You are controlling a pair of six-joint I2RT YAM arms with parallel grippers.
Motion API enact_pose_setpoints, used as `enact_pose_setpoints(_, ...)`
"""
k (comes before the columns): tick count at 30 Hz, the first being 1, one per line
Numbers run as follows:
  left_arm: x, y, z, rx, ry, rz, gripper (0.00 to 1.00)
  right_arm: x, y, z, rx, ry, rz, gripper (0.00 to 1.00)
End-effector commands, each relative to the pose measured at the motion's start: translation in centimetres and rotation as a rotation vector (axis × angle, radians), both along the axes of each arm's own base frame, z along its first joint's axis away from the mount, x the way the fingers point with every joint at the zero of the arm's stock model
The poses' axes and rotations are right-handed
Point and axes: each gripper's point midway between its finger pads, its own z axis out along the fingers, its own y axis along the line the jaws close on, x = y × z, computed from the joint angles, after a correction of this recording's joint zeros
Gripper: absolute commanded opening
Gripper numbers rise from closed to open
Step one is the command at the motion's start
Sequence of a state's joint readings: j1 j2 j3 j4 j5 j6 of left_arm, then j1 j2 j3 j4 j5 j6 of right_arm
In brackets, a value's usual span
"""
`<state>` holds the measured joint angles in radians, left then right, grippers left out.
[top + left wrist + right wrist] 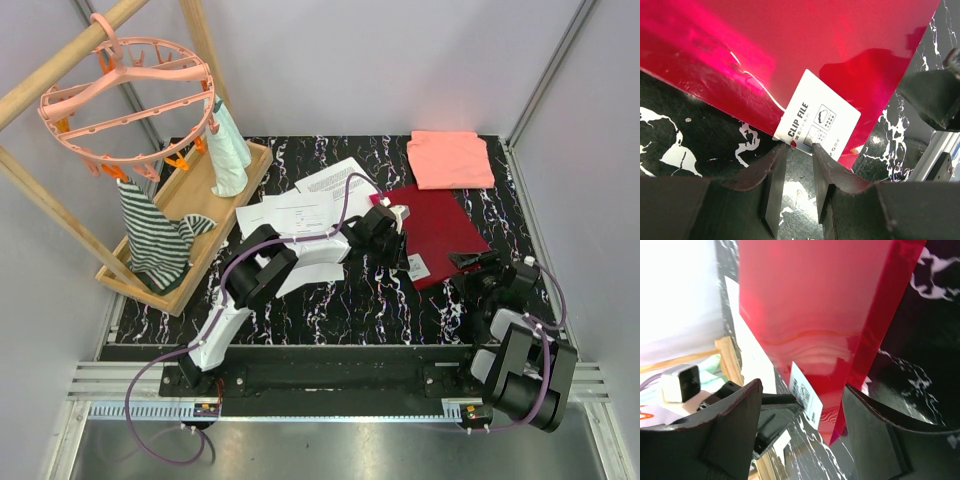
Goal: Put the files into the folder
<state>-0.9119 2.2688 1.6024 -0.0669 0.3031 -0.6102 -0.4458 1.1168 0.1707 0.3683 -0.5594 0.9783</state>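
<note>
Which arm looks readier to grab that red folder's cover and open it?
Probably left: the left claw is low and narrowly parted, with the folder's labelled edge at its fingertips. The right claw is wide open but higher up.

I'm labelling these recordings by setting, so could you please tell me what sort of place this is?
Probably a robot test booth, not a home or office: plain grey panel walls enclose a black marbled table, with mixed props: a pink laundry hanger, a red folder and printed papers.

Marbled table (330,300), folder (440,225), files (300,210), cloth (450,158), tray (190,195)
</note>
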Motion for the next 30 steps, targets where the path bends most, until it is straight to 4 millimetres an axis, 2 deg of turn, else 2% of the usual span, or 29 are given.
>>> enact_pose_setpoints(1, -1.5, 0.9, -2.6, 0.082, 0.042, -0.043, 0.33, 2.2, -1.3, 3.4, -0.062, -0.199, -0.037, 0.72)
enact_pose_setpoints(4, -1.6, 0.9, -2.7, 0.084, 0.045, -0.047, 0.33, 2.4, -1.6, 2.9, -0.062, -0.189, -0.049, 0.71)
enact_pose_setpoints(6, -1.7, 0.8, -2.8, 0.085, 0.046, -0.051, 0.33, 2.6, -1.8, 2.6, -0.063, -0.183, -0.054, 0.66)
enact_pose_setpoints(8, -1.8, 0.7, -2.4, 0.082, 0.042, -0.056, 0.33, 2.6, -1.7, 2.0, -0.055, -0.176, -0.056, 0.54)
enact_pose_setpoints(10, -1.7, 0.8, -2.0, 0.080, 0.034, -0.059, 0.33, 2.7, -1.9, 1.7, -0.076, -0.176, -0.052, 0.49)
enact_pose_setpoints(11, -1.8, 0.8, -1.7, 0.078, 0.034, -0.062, 0.33, 2.9, -2.0, 1.4, -0.081, -0.168, -0.047, 0.42)
enact_pose_setpoints(12, -1.9, 0.8, -1.3, 0.072, 0.030, -0.067, 0.34, 3.1, -1.9, 1.7, -0.090, -0.184, -0.032, 0.30)
enact_pose_setpoints(14, -2.4, 0.7, 0.1, 0.044, 0.034, -0.085, 0.36, 3.3, -1.8, 2.1, -0.102, -0.201, -0.010, 0.18)
enact_pose_setpoints(15, -2.4, 0.5, 2.0, 0.009, 0.018, -0.091, 0.39, 3.0, -1.4, 1.9, -0.089, -0.183, 0.009, 0.12)
enact_pose_setpoints(17, -3.2, 0.7, 3.4, -0.020, 0.029, -0.104, 0.42, 2.8, -1.3, 2.6, -0.101, -0.185, 0.020, 0.06)
enact_pose_setpoints(18, -3.3, 0.8, 5.6, -0.056, 0.007, -0.106, 0.43, 2.1, -1.0, 1.6, -0.079, -0.117, 0.016, 0.04)
enact_pose_setpoints(19, -3.8, 1.1, 6.0, -0.060, 0.014, -0.112, 0.46, 2.0, -1.1, 1.9, -0.100, -0.110, 0.021, 0.00)
enact_pose_setpoints(20, -4.0, 1.3, 6.9, -0.071, 0.011, -0.109, 0.48, 1.7, -1.2, 2.9, -0.121, -0.127, 0.018, 0.00)
enact_pose_setpoints(21, -4.2, 1.5, 8.8, -0.099, -0.010, -0.112, 0.49, 0.7, -1.0, 2.0, -0.103, -0.052, 0.010, 0.00)
enact_pose_setpoints(22, -4.6, 1.9, 9.1, -0.102, -0.004, -0.114, 0.51, 0.7, -1.3, 3.7, -0.150, -0.083, 0.004, 0.00)
enact_pose_setpoints(23, -4.8, 2.1, 9.8, -0.111, -0.007, -0.116, 0.51, 0.3, -1.4, 4.0, -0.167, -0.065, -0.003, 0.00)
enact_pose_setpoints(24, -5.1, 2.4, 11.4, -0.132, -0.025, -0.119, 0.52, -1.2, -1.5, 2.9, -0.162, 0.032, -0.025, 0.00)
enact_pose_setpoints(25, -5.4, 2.8, 11.6, -0.133, -0.026, -0.121, 0.52, -1.3, -1.8, 4.8, -0.211, -0.008, -0.033, 0.00)
enact_pose_setpoints(26, -5.5, 3.0, 12.2, -0.139, -0.034, -0.121, 0.52, -1.7, -2.1, 5.0, -0.232, 0.006, -0.058, 0.00)
enact_pose_setpoints(27, -5.7, 3.3, 13.6, -0.156, -0.050, -0.117, 0.53, -2.7, -2.0, 4.6, -0.235, 0.055, -0.056, 0.00)
enact_pose_setpoints(28, -5.8, 3.7, 13.9, -0.158, -0.055, -0.117, 0.53, -2.9, -2.1, 6.0, -0.265, 0.029, -0.066, 0.00)
enact_pose_setpoints(30, -6.0, 4.2, 15.5, -0.177, -0.075, -0.113, 0.54, -3.6, -2.1, 6.4, -0.291, 0.045, -0.057, 0.00)
